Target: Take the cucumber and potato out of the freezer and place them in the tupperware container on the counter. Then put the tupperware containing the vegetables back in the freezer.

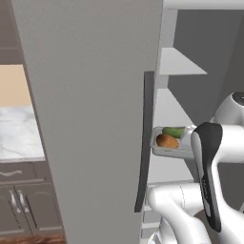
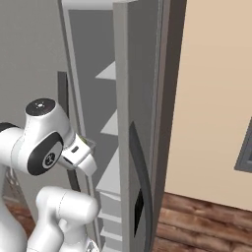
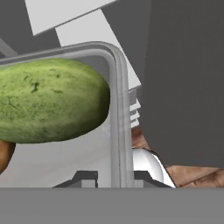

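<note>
The tupperware container [image 3: 117,109], a shallow grey rectangular tray with a raised rounded rim and no lid, is pinched at its rim wall by the claw [image 3: 114,178]: one small dark fingertip stands inside the wall and the other outside, closed against it. Just beyond the inner fingertip, on the tray floor, lies the cucumber [image 3: 48,101], a short mottled-green elongated vegetable whose rounded end stops just short of the rim corner. Beside it, on the side away from that corner, a sliver of the potato [image 3: 4,155], a rounded orange-brown lump, is cut off by the frame edge.

In the left base view the tray [image 1: 164,150] is held aloft in front of the pale inner shelves [image 1: 177,64] of the freezer [image 1: 90,114], a tall matte grey appliance with its door swung open and a long dark vertical handle [image 1: 145,143]. The potato [image 1: 167,141] sits nearer the door, the cucumber [image 1: 173,131] behind it. The claw itself is hidden there by the white arm. Farther off, past the door, lies the white grey-veined marble counter [image 1: 19,133]. No writing is legible.
</note>
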